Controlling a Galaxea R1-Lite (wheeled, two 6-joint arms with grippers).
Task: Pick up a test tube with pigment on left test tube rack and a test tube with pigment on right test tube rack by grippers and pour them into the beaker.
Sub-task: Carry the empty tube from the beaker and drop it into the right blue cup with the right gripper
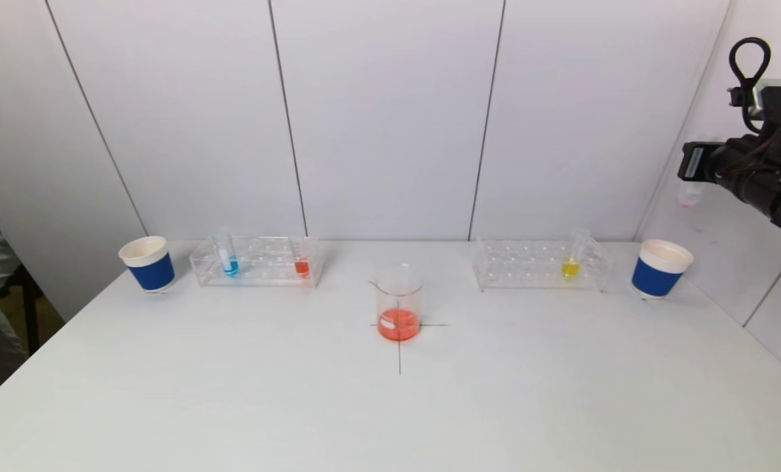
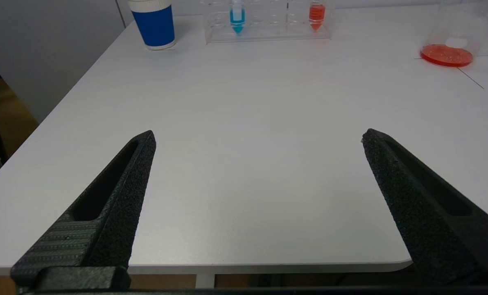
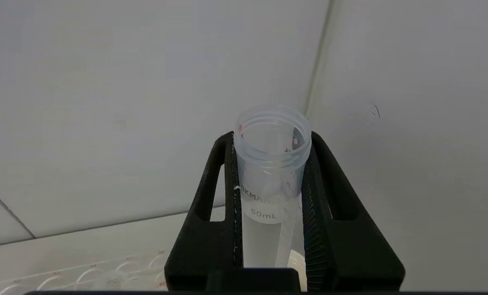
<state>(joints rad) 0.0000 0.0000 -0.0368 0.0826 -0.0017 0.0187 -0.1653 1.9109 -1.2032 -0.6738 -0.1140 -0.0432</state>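
Note:
The beaker (image 1: pixel 398 308) stands at the table's centre mark with orange-red liquid in its bottom. The left test tube rack (image 1: pixel 256 263) holds a blue-pigment tube (image 1: pixel 228 257) and a red-pigment tube (image 1: pixel 302 262). The right test tube rack (image 1: pixel 540 265) holds a yellow-pigment tube (image 1: pixel 571 262). My right gripper (image 3: pixel 272 139) is raised high at the far right, above the right cup, shut on a clear 50 mL test tube (image 3: pixel 272 192) that looks almost drained, with a reddish tip (image 1: pixel 688 202). My left gripper (image 2: pixel 258 134) hangs open over the table's near left edge, with nothing between its fingers.
A blue paper cup (image 1: pixel 148 263) stands left of the left rack. Another blue paper cup (image 1: pixel 659 269) stands right of the right rack, below the raised tube. White wall panels close off the back and right side.

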